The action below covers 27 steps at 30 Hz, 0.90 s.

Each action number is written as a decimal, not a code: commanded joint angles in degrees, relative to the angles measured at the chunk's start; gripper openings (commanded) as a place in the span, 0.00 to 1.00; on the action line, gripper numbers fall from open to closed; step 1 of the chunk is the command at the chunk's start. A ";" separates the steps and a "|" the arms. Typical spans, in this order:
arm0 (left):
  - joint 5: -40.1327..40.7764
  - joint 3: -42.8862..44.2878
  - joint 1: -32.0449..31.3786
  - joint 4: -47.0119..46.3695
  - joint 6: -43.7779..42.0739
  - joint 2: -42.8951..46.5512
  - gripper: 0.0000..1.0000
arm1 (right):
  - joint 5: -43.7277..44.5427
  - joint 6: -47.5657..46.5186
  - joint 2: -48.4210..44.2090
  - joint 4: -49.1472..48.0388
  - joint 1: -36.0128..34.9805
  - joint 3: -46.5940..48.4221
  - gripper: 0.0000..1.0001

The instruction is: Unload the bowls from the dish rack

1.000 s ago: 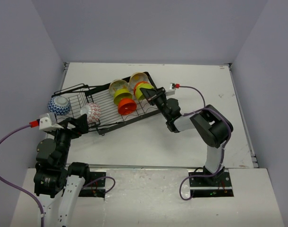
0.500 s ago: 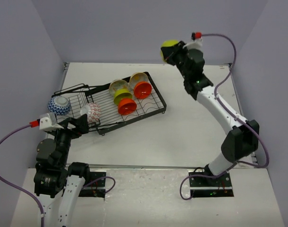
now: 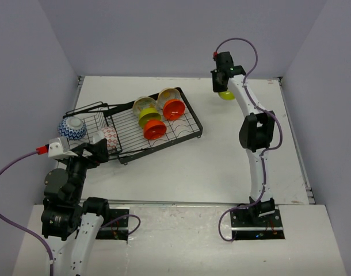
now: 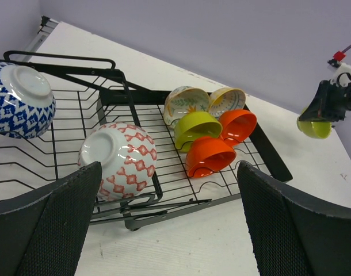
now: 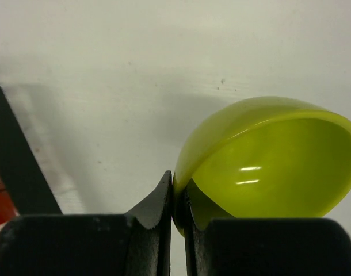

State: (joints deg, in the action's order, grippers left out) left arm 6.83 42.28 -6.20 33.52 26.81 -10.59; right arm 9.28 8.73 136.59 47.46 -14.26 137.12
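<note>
The black wire dish rack [image 3: 194, 122] lies at the left centre of the table. It holds a lime green bowl [image 3: 147, 117], two orange-red bowls [image 3: 174, 108] [image 3: 155, 130], two cream bowls [image 3: 142, 104], a red-and-white bowl [image 3: 111, 137] and a blue-and-white bowl [image 3: 72, 127]. My right gripper [image 5: 178, 190] is shut on the rim of a second lime green bowl [image 5: 273, 161], held over the far right of the table [image 3: 226, 94], well away from the rack. My left gripper [image 4: 170, 172] is open and empty, just in front of the rack's near edge by the red-and-white bowl [image 4: 121, 158].
Grey walls close in the white table on the left, back and right. A metal rail runs along the table's near edge [image 3: 181, 202]. The right arm [image 3: 253, 132] stretches from its base up to the far edge.
My right arm lifted the lime green bowl out of the rack, swung it up and right, and now holds it lower over the far right of the table. The left arm has not moved.
</note>
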 commanded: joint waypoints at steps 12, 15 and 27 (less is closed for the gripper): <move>-1.47 -0.18 -0.31 -2.49 -1.58 -1.19 1.00 | -0.75 -18.21 6.49 -0.96 1.25 1.23 0.00; -1.56 -0.18 -0.31 -2.41 -1.67 -1.45 1.00 | -1.54 -19.71 7.89 -0.18 1.17 2.44 0.00; -1.21 -0.18 -0.31 -2.40 -1.50 -1.19 1.00 | -2.25 -22.36 8.07 -0.70 -0.41 0.43 0.30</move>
State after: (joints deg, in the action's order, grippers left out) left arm 6.15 42.28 -6.20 33.50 26.76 -11.40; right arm 7.75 -11.75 145.38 48.31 -13.87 137.01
